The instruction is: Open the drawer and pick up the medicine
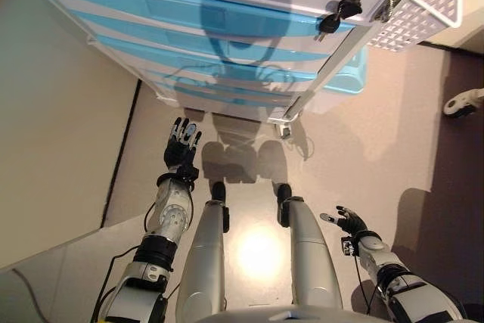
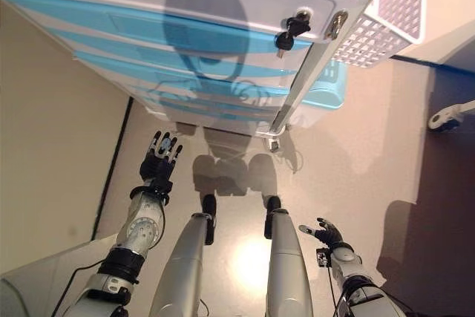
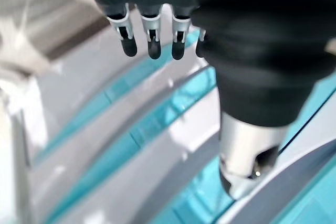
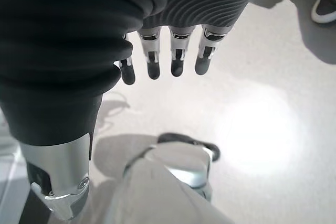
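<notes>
A white drawer cabinet (image 1: pixel 227 5) with several blue-fronted drawers (image 1: pixel 189 35) stands in front of me, all drawers closed. A key (image 1: pixel 338 13) sits in the lock at its top right corner. My left hand (image 1: pixel 182 144) is raised low in front of the bottom drawers, fingers straight and open, not touching the cabinet. Its wrist view shows the blue drawer fronts (image 3: pixel 131 124) just past the fingers (image 3: pixel 152 45). My right hand (image 1: pixel 346 222) hangs low at the right, open and empty over the floor. No medicine is in view.
A white perforated basket (image 1: pixel 423 5) stands to the right of the cabinet, with a light blue bin (image 1: pixel 348 77) beside the cabinet's lower right. A person's shoe (image 1: pixel 463 104) shows at the far right on the floor. A wall runs along the left.
</notes>
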